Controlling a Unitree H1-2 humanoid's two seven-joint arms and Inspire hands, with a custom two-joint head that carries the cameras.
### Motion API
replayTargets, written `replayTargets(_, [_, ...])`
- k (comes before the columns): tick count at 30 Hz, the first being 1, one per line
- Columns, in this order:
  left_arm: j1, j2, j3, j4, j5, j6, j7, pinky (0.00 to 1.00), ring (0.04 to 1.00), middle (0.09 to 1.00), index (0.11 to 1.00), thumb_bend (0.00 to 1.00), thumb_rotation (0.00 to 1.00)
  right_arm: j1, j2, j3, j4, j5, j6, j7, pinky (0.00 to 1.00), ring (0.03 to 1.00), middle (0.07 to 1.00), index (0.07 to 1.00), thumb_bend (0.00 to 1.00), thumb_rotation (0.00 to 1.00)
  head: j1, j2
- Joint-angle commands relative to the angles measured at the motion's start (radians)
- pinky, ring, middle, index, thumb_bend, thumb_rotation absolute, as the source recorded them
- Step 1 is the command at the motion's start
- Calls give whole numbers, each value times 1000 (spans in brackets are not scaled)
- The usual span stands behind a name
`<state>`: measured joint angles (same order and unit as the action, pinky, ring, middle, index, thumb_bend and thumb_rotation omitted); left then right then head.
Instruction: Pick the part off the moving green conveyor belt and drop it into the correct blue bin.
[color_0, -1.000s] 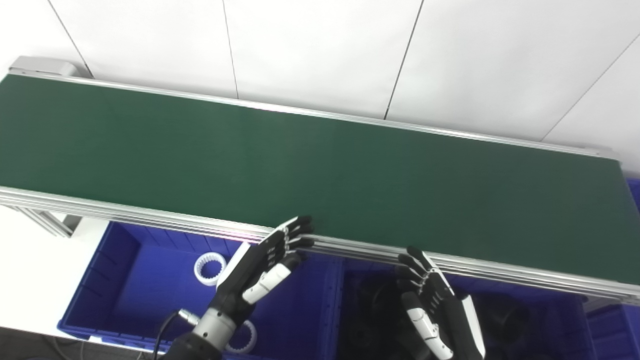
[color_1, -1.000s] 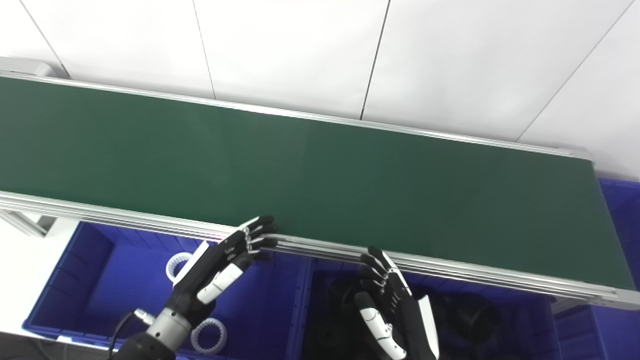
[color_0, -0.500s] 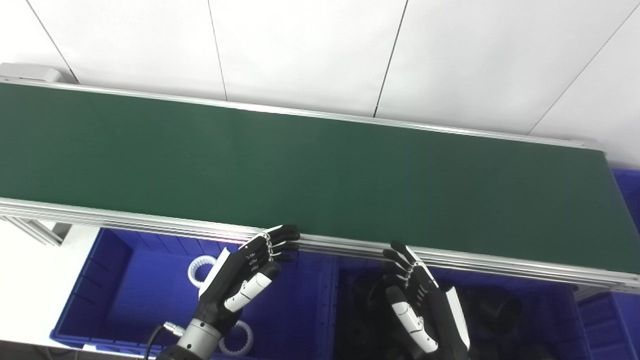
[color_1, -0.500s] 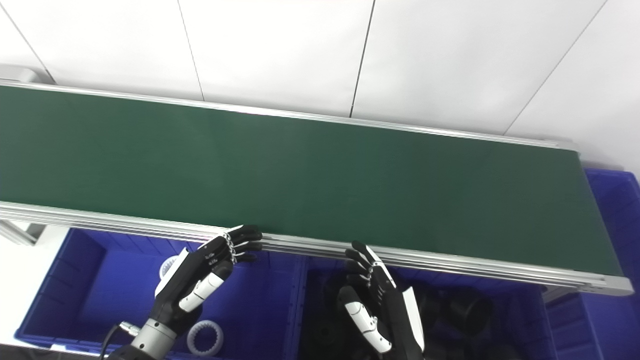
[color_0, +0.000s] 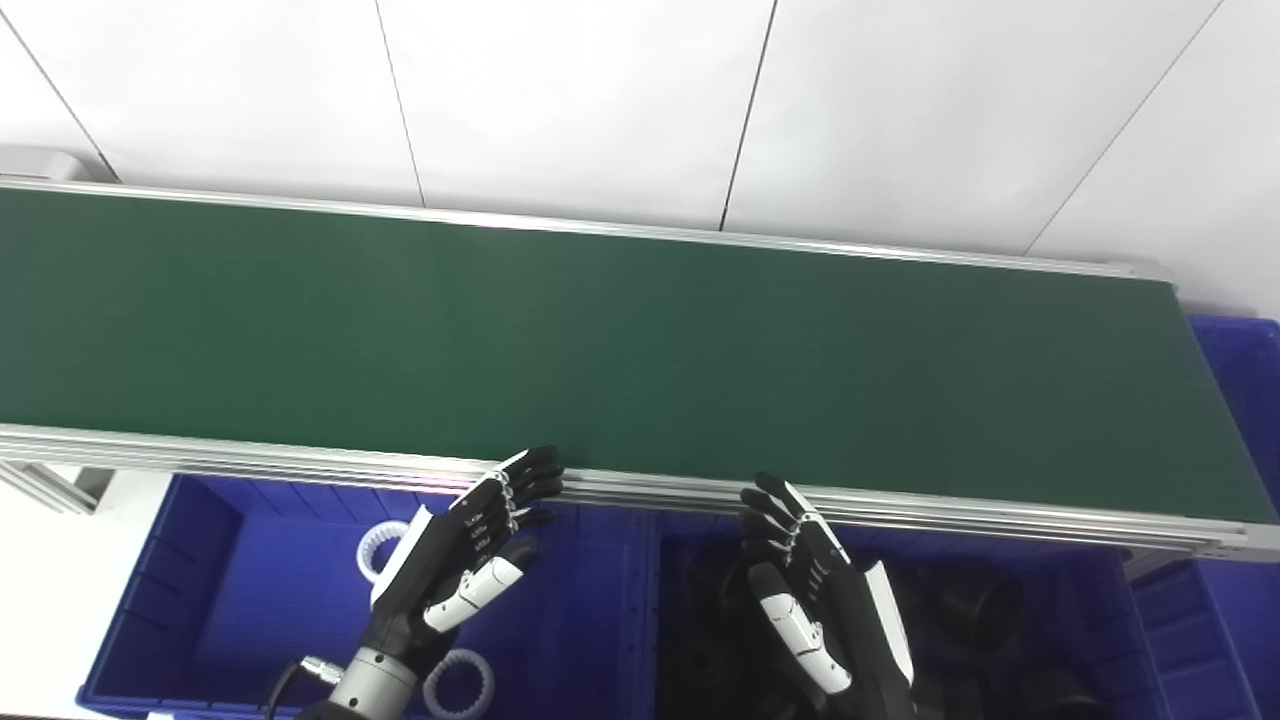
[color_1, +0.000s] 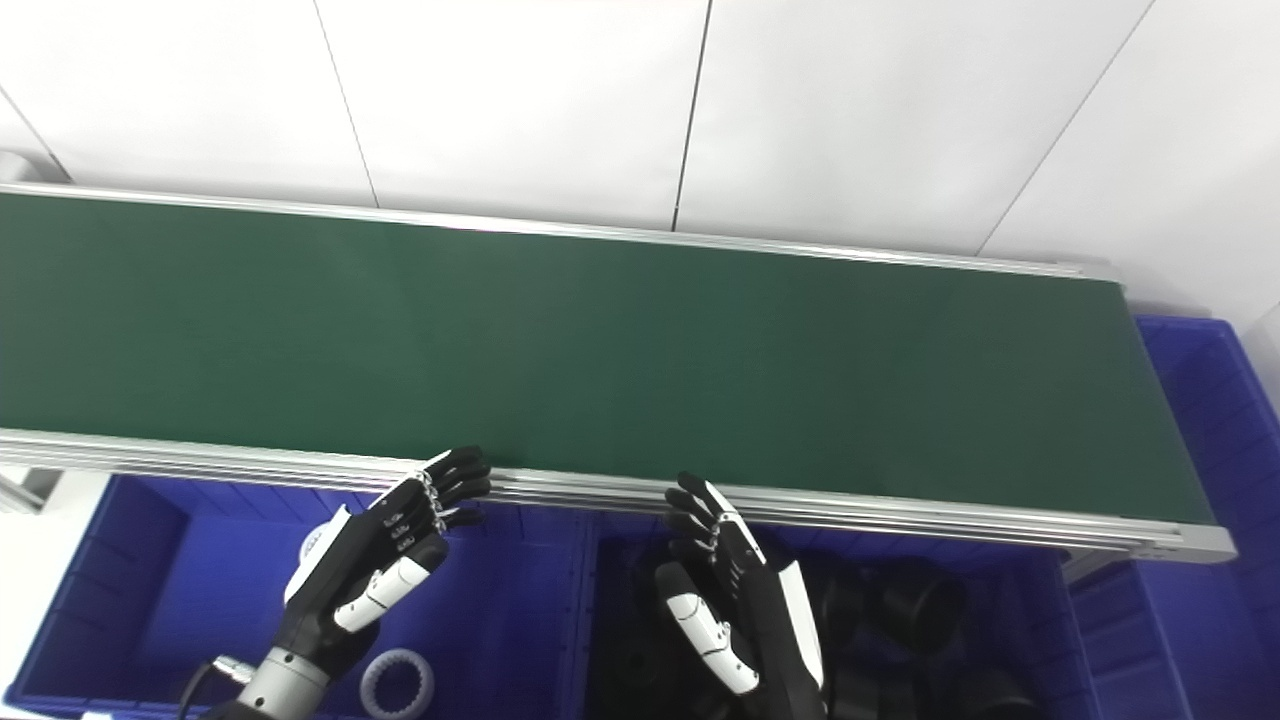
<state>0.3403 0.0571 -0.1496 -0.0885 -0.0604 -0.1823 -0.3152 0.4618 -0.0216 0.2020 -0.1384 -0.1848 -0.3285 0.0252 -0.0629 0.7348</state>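
Left hand (color_0: 455, 560): empty, fingers spread and pointing up toward the belt's near rail, poised over the left bin.
Right hand (color_0: 815, 600): empty too, fingers apart, palm turned inward, poised over the right bin.
Left bin (color_0: 150, 600): blue, holding white toothed rings (color_0: 385, 545).
Right bin (color_0: 1165, 640): blue, holding black round parts (color_0: 985, 600).
Near rail (color_0: 250, 460): aluminium; both sets of fingertips sit just at it, neither hand reaching over it.
Belt (color_0: 600, 340): green, long axis running left to right; no part shows anywhere on it.
Part: not in view, so its direction from either hand cannot be told.
Judgement: both hands wait equally near the belt edge; whichever side a part arrives on decides the hand.
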Motion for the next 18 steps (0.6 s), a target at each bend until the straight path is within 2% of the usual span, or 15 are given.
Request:
replayTargets(1, [-10,8,-6,-21,0,-45,9,780,861,873,869,779,646,1,11,5,-15,-3,-42,-11,713,796,842,885,565,751,-2,1])
replayTargets(12, [-13,20,-5,-22,3,-46,10,775,857,863,861,824,642,0,20,13,-9,-9,-44,-18,712,796,840,888,558,753,-5,-4])
replayTargets(18, [-16,30,-8,-21,9,-48,12,761,841,849,846,792,606,1,24,19,-9,-9,-42,-19,713,800,845,892,553,751,-8,-5])
